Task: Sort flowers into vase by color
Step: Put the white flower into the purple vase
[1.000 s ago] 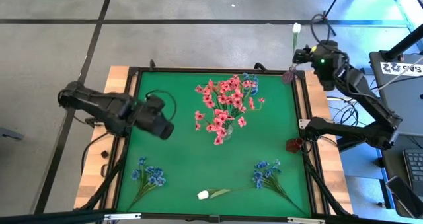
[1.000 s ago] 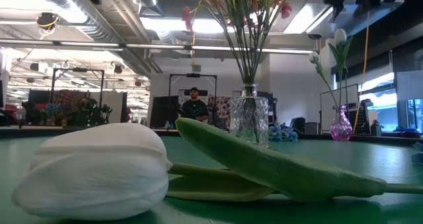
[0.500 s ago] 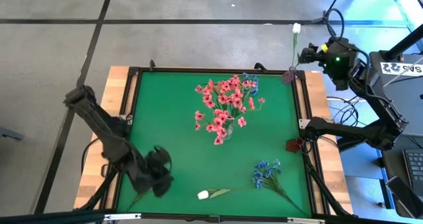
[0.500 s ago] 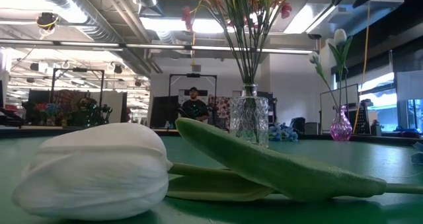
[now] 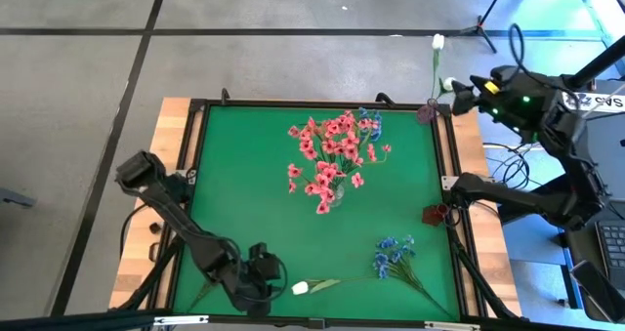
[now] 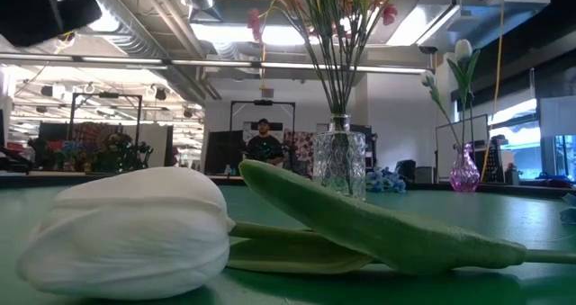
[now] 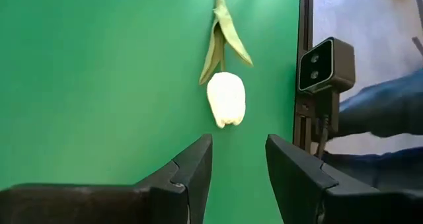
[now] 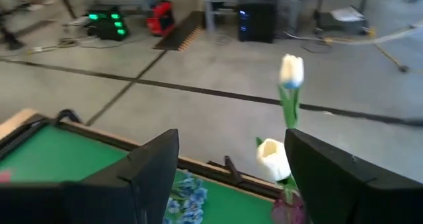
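Observation:
A white tulip (image 5: 301, 287) lies on the green mat near the table's front edge, with its bud (image 7: 226, 98) and leaves (image 6: 378, 224) flat on the mat. My left gripper (image 7: 239, 141) hangs open just left of the bud (image 5: 273, 282) without touching it. Pink flowers (image 5: 330, 155) stand in a clear glass vase (image 6: 339, 164) at mid-table, and a few blue ones lie on the mat behind it. A blue sprig (image 5: 394, 257) lies at the front right. Two white tulips (image 8: 291, 71) stand in a small pink vase (image 6: 464, 170) at the far right corner. My right gripper (image 5: 457, 87) hangs open in the air beside them.
The low camera (image 7: 326, 65) stands on the table's front rim close to the white tulip. A small red object (image 5: 435, 214) sits at the right edge. The black frame (image 5: 449, 155) borders the mat. A person stands far off in the room (image 6: 264, 143).
My left gripper has swung from the table's left side down toward the front edge and rightward to the white tulip, turning as it went; its arm now covers the blue sprig at the front left. My right gripper has turned, staying beside the pink vase.

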You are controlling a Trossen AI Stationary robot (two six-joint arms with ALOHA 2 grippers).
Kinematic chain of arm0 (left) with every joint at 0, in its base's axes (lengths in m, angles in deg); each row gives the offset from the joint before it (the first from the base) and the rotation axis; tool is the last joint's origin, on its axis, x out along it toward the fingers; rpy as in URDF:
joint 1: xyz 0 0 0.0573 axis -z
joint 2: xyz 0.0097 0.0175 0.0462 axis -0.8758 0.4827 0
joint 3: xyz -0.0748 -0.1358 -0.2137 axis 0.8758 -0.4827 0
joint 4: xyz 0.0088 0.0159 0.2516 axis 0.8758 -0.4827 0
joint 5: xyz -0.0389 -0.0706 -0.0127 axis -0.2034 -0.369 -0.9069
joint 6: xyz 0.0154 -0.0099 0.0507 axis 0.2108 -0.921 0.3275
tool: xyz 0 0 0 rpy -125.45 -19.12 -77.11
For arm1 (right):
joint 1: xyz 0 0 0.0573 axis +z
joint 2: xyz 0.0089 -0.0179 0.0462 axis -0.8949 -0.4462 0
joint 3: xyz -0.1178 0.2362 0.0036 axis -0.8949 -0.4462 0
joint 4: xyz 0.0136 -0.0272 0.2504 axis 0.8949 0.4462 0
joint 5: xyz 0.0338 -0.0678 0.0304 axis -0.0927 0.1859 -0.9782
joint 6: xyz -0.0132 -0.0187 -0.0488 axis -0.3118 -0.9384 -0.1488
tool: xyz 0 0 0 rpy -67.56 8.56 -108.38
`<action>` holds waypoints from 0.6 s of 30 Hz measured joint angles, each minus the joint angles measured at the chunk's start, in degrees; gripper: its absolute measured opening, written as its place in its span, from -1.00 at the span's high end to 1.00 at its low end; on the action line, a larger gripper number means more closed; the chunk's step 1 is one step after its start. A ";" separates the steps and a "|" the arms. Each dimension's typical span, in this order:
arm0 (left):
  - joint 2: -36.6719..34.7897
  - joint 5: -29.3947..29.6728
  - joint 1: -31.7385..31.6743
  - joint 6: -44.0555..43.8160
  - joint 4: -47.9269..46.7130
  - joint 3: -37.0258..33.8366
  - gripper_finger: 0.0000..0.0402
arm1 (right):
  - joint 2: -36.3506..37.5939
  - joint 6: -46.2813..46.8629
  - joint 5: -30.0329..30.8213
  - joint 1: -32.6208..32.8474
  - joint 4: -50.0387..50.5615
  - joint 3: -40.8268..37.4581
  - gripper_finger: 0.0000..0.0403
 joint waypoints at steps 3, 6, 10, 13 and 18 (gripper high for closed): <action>2.45 0.05 -0.33 1.05 1.93 0.02 0.28 | 1.72 -2.83 -8.01 0.00 0.18 0.00 -0.37; 4.45 0.34 -1.38 1.11 2.77 0.02 0.21 | 2.26 -4.73 -18.33 0.01 1.73 -0.12 -0.37; 5.91 1.32 -3.18 1.07 2.68 0.02 0.11 | 1.83 -6.30 -33.07 0.02 2.04 -1.43 -0.37; 5.95 1.03 -4.20 1.29 2.68 0.02 0.07 | 1.21 -6.99 -44.43 0.07 1.24 -3.11 -0.37; 5.97 0.61 -5.02 1.12 2.02 0.02 0.07 | 1.71 -7.67 -51.73 0.07 0.24 -5.89 -0.37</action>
